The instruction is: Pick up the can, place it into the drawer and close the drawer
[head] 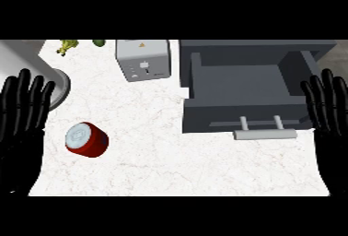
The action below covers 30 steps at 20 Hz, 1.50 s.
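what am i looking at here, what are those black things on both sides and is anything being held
This is one picture, taken as from a humanoid robot's head looking steeply down at a white marble counter. The black shapes are its two hands: the left hand at the left edge and the right hand at the right edge, both open, fingers up, resting. Neither holds anything. On the counter a red can with a silver top stands at the left. At the right is an open grey drawer with a silver bar handle. A silver toaster sits at the back.
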Motion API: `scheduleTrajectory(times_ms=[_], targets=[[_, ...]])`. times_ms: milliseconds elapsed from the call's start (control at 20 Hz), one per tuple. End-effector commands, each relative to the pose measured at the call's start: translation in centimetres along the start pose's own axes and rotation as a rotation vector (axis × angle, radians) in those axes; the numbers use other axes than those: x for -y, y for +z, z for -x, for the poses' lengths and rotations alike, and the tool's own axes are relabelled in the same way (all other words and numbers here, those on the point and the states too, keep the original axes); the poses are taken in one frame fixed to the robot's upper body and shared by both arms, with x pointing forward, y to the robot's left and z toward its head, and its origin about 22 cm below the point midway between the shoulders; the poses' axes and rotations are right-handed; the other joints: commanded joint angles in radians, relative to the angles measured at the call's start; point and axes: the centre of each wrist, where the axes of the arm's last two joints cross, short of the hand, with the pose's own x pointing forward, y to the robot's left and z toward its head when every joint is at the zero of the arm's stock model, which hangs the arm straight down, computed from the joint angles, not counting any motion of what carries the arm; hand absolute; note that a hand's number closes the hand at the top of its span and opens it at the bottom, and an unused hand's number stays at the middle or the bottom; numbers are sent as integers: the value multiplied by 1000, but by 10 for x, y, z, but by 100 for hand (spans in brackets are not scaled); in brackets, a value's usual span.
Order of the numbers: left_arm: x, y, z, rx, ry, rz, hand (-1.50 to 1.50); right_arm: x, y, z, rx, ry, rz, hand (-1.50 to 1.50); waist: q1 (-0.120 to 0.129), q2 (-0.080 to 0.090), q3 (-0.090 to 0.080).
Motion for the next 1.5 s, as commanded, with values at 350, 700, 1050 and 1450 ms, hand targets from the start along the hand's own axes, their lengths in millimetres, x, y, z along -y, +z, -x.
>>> scheduleTrajectory(times_ms=[350,700,1050,1450], targets=[[-58,31,30,-369,-28,44,-150,18,28,22,-321,-23,216,-150,16,-7,17],[-83,22,-8,-393,-39,72,-150,47,56,12,-335,2,252,-150,29,-12,18],[-88,32,-44,-390,-29,60,-150,72,73,18,-344,-10,253,-150,32,-12,18],[-111,47,-55,-421,66,-7,-150,79,97,-9,-350,-6,228,-150,30,-13,17]])
